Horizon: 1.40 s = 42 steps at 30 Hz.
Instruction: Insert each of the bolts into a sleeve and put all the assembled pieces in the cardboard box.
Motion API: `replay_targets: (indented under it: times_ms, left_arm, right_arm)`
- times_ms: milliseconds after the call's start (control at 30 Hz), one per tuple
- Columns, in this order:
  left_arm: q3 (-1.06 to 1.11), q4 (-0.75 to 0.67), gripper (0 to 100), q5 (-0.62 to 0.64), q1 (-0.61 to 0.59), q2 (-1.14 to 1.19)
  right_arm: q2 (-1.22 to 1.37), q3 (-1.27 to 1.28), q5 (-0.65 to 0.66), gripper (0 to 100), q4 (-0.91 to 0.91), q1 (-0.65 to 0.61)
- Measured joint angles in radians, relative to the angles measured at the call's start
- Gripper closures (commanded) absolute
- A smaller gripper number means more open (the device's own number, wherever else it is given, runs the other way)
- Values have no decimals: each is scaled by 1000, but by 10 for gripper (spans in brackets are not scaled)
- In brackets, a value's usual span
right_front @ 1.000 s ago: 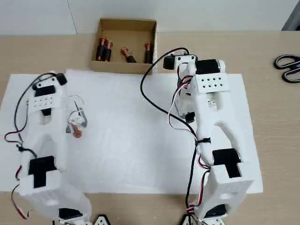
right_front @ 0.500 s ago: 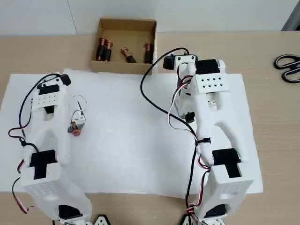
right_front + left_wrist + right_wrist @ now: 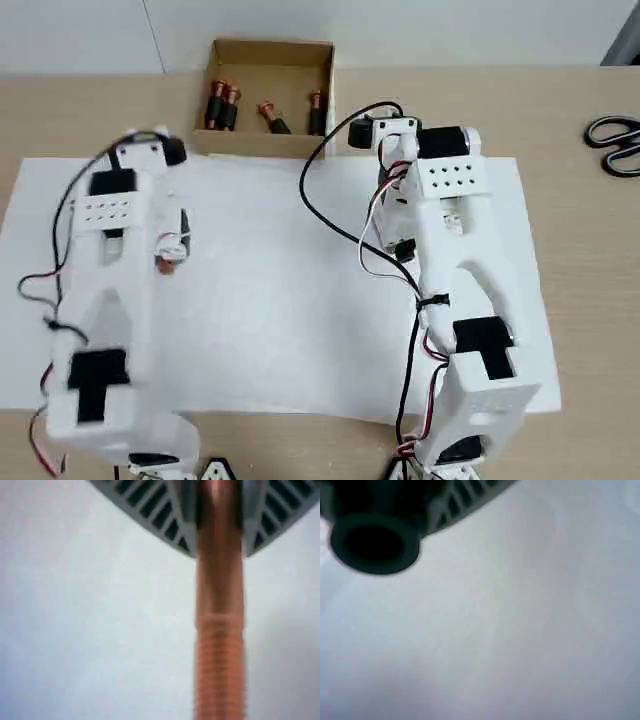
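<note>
High view, box: the cardboard box (image 3: 255, 144) sits open-topped on the table (image 3: 560, 110), beyond both arms and just past the far edge of the white sheet (image 3: 270, 300).
Box contents: four assembled pieces (image 3: 217, 102), each a black tube with a copper bolt end poking out. Two lie side by side at the end of the box nearer the left gripper (image 3: 170, 250), one lies slanted in the middle, and one lies at the end nearer the right arm (image 3: 450, 180).
Left gripper grip: closed narrowly around a copper bolt (image 3: 220, 605). In the left wrist view the shank is pinched between two grey ribbed fingers (image 3: 150, 507), and the threaded part points out past the fingertips.
Bolt position: in the left gripper, over the white sheet, on the near side of the box and well short of it. From above, its copper end shows just beside the gripper's tip.
Right gripper (image 3: 395, 505) grip: holding a black sleeve (image 3: 372, 542). In the right wrist view the sleeve's round open mouth faces the camera, right beside a grey ribbed finger.
Sleeve position: in the right gripper, over the white sheet. Whether it touches the sheet cannot be told.
Between the grippers: well apart, with a broad stretch of white sheet between them.
Scissors (image 3: 615, 145): on the bare table, far out to the side of the right arm and away from the box.
</note>
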Motion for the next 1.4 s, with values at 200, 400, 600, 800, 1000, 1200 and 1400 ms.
replay_targets:
  times_ms: [200,400,600,800,1000,1200,1400]
  left_arm:
    - [0,-12,994,-192,0,-129]
    - [0,-12,994,-258,0,-133]
    - [5,-71,994,-563,11,-133]
    - [92,-123,994,-1085,66,-135]
    - [242,-244,994,-1194,83,-135]
    - [338,-287,961,-1303,95,-135]
    - [342,-288,884,-1303,100,-137]
  right_arm:
    - [0,0,0,995,0,0]
    - [0,0,0,995,0,0]
    - [0,0,0,995,0,0]
    - [0,0,0,995,0,0]
    - [0,0,0,995,0,0]
    - [0,0,0,995,0,0]
    - [0,0,0,995,0,0]
